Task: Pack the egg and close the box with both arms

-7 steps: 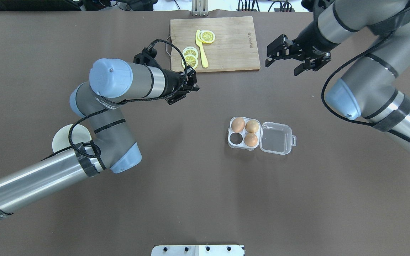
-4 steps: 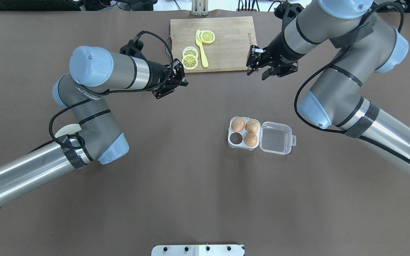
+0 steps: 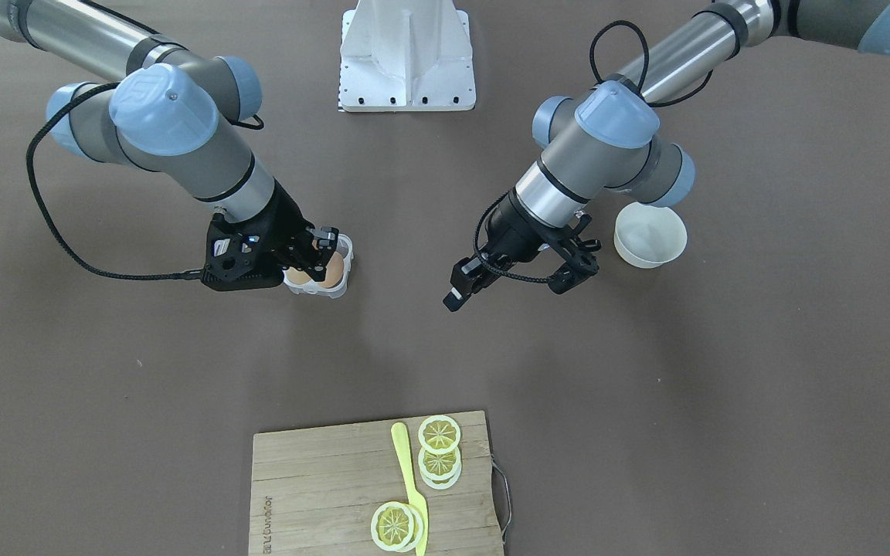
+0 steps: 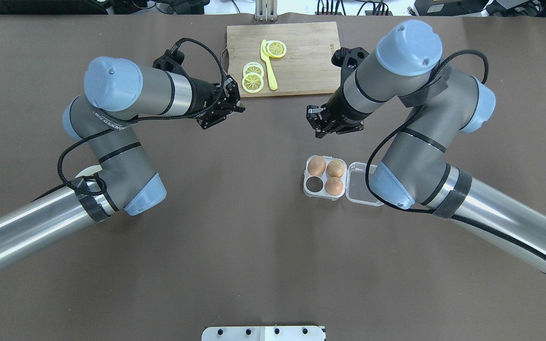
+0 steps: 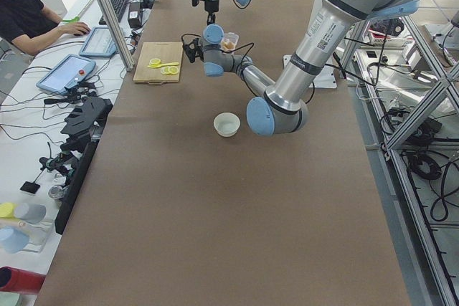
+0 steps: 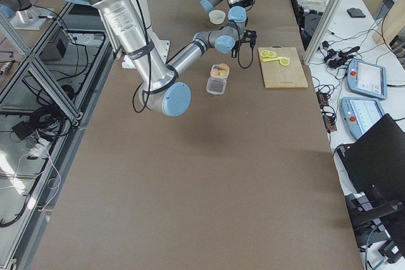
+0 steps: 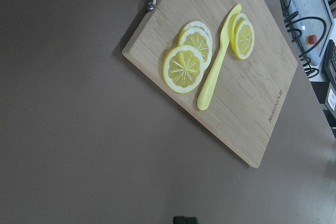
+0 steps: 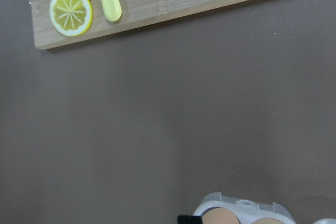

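The clear box [image 4: 307,190] lies open right of the table's centre, its lid [image 4: 359,189] folded out to the right and partly under my right arm. It holds three eggs: an orange-brown egg [image 4: 316,166], a paler egg [image 4: 335,168] and another orange-brown egg [image 4: 333,185]. The front-left cell [image 4: 314,184] is bare. My right gripper [image 4: 323,125] hangs shut just beyond the box, toward the board. In the front view the right gripper [image 3: 314,251] overlaps the box [image 3: 343,270]. My left gripper [image 4: 225,113] is shut and empty, off to the left.
A wooden cutting board [image 4: 311,52] with lemon slices [image 4: 254,78] and a yellow knife [image 4: 268,66] lies at the far edge. A white bowl [image 3: 650,235] beside my left elbow looks empty. The white robot base [image 3: 406,58] stands at the near edge. A person [image 5: 29,19] sits at a desk.
My right gripper has swung left and nearer, from the far right to just beyond the box, and its arm now covers part of the lid. My left gripper has drawn back to the left.
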Motion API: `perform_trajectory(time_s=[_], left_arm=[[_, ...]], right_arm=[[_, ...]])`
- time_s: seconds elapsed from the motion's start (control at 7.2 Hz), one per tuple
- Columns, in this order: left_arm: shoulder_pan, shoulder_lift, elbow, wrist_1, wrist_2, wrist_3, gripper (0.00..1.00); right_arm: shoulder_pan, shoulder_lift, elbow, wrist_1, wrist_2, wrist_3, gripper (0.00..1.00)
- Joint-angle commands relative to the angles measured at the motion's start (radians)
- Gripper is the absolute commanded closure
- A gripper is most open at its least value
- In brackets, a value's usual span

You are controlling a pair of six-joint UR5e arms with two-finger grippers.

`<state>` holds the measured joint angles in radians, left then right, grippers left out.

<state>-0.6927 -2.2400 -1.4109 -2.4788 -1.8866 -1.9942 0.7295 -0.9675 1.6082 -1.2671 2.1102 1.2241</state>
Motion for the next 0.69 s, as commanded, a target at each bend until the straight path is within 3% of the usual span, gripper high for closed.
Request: perform_trajectory(time_s=[0.0, 0.56], left_arm=[[-0.001, 0.000, 0.003, 0.000, 0.000, 0.000, 1.00], [0.001, 0.000, 0.006, 0.001, 0.001, 0.000, 1.00]], right_arm=[[-0.022, -0.005, -0.028, 0.002, -0.032, -0.066, 1.00], [-0.027, -0.011, -0.062, 0.002, -0.067, -0.098, 1.00]])
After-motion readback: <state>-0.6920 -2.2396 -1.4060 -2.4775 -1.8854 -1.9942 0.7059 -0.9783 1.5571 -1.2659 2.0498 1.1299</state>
